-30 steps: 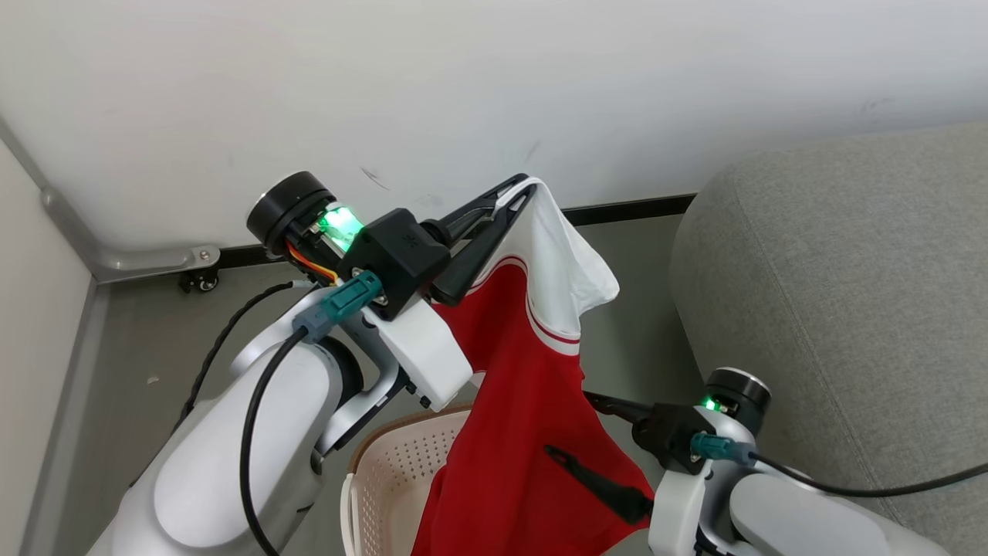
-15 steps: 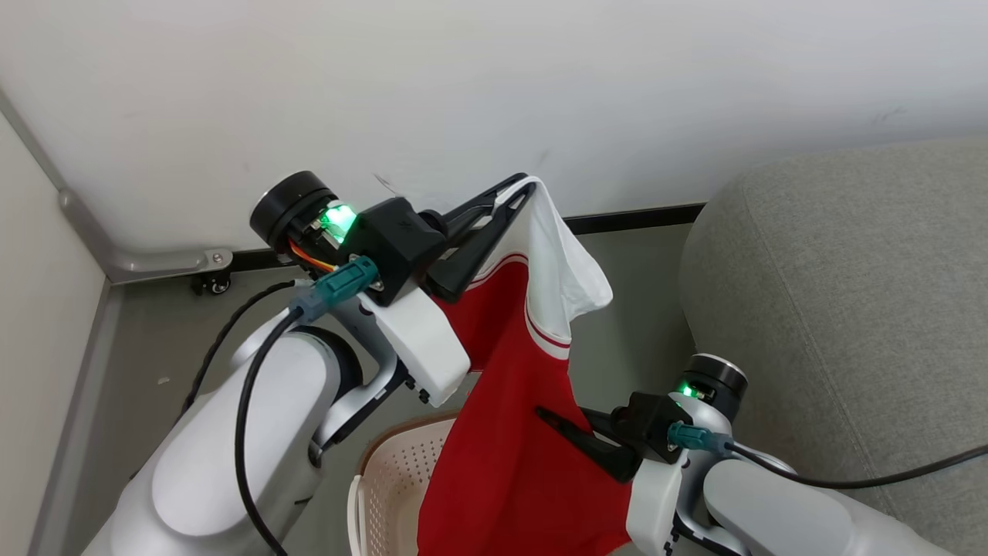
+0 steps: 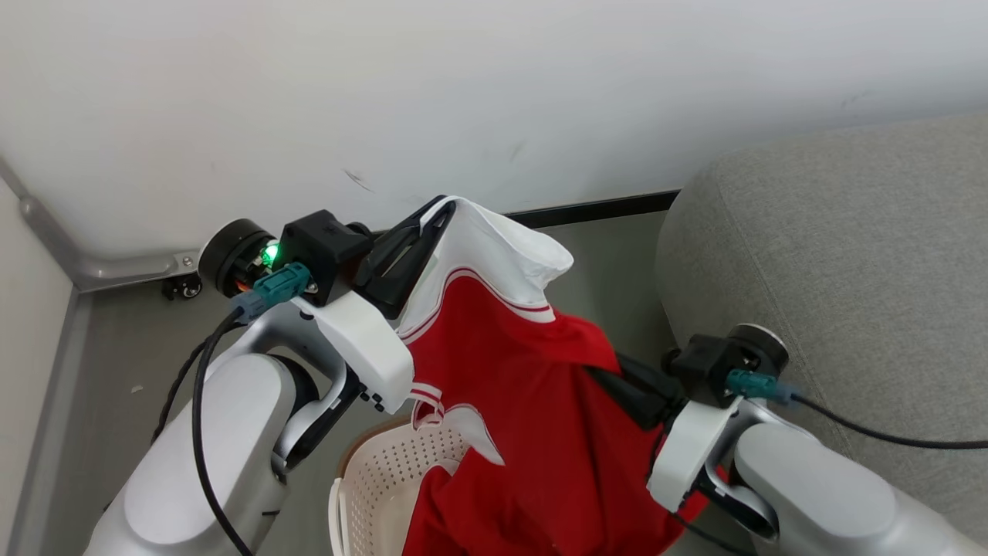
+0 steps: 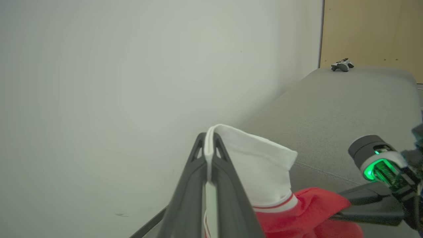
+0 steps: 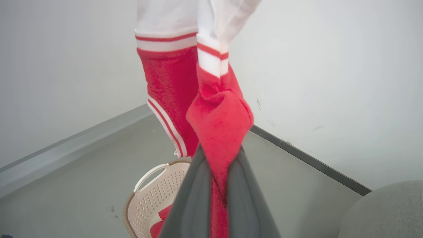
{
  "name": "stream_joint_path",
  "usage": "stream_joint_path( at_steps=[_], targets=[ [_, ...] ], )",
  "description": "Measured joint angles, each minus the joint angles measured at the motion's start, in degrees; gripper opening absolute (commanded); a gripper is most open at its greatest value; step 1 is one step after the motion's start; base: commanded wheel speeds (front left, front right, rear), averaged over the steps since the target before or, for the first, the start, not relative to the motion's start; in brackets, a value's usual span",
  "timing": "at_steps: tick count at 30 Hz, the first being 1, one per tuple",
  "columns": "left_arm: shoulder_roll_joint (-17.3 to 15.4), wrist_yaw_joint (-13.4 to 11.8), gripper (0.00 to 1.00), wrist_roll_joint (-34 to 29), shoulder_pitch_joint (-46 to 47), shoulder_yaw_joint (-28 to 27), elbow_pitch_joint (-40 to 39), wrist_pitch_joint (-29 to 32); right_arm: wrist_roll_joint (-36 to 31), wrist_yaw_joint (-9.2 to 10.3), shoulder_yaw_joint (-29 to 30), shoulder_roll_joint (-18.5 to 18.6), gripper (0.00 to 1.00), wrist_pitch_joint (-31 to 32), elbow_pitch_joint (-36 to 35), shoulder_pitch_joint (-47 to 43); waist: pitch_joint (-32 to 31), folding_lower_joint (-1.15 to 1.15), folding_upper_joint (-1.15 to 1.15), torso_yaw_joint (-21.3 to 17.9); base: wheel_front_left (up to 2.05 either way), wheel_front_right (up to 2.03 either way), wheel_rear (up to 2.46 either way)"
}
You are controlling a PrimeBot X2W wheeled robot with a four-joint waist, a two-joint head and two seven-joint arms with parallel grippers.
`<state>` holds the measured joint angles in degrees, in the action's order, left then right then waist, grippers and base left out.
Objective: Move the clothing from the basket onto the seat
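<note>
A red garment with white panels, the clothing (image 3: 509, 401), hangs stretched between both grippers above the basket (image 3: 401, 471). My left gripper (image 3: 446, 204) is raised and shut on the white edge (image 4: 264, 162), which shows pinched between the fingers in the left wrist view (image 4: 209, 137). Lower and to the right, my right gripper (image 3: 602, 374) is shut on a bunched red fold (image 5: 219, 125), its fingertips buried in the cloth. The garment's lower end trails into the cream perforated basket (image 5: 148, 201). The grey seat (image 3: 834, 255) stands just right of the right arm.
A white wall with a dark baseboard (image 3: 594, 210) runs behind. A metal floor rail with a caster (image 3: 181, 287) sits at the left corner. A game controller (image 4: 342, 64) lies on the far end of the sofa (image 4: 347, 105). Grey floor (image 5: 82, 172) surrounds the basket.
My right gripper went from open beside the garment to shut on its red fabric, then rose with it. The left gripper, still gripping, sits lower and further left in the picture.
</note>
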<state>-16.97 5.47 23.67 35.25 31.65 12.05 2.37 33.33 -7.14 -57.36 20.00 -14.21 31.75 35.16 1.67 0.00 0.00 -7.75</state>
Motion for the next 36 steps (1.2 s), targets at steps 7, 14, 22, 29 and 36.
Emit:
stream_joint_path(
  at_steps=[7,14,22,29,36],
  targets=[
    [1.04,-0.94,0.0,1.12,-2.97,-0.57,1.1,-2.37,2.35,0.0,9.07,0.36,0.0,-0.07,-4.8,-1.2,0.62,0.0,0.0,-1.77,0.0,0.0,0.0],
    [2.68,-1.38,0.0,3.1,-5.14,-1.13,1.94,-4.53,2.56,0.0,13.63,0.63,0.0,-0.08,-8.34,-2.45,1.28,0.0,0.0,-3.0,0.0,0.0,0.0],
    [3.38,-1.33,0.18,4.45,-6.58,-1.04,2.38,-6.57,2.57,0.0,17.86,0.9,0.0,-0.08,-10.35,-3.19,1.72,0.0,0.0,-3.38,0.0,0.0,0.0],
    [3.61,-0.54,1.0,4.98,-7.15,-0.47,2.91,-8.06,2.56,0.0,21.16,0.93,0.0,-0.08,-11.87,-3.82,1.87,0.0,0.0,-3.06,0.0,0.0,0.0],
    [3.6,0.16,1.0,6.09,-9.12,0.29,3.76,-9.07,2.44,0.0,24.68,1.47,0.0,-0.08,-13.12,-5.15,1.85,0.0,0.0,-3.03,0.0,0.0,0.0]
  ],
)
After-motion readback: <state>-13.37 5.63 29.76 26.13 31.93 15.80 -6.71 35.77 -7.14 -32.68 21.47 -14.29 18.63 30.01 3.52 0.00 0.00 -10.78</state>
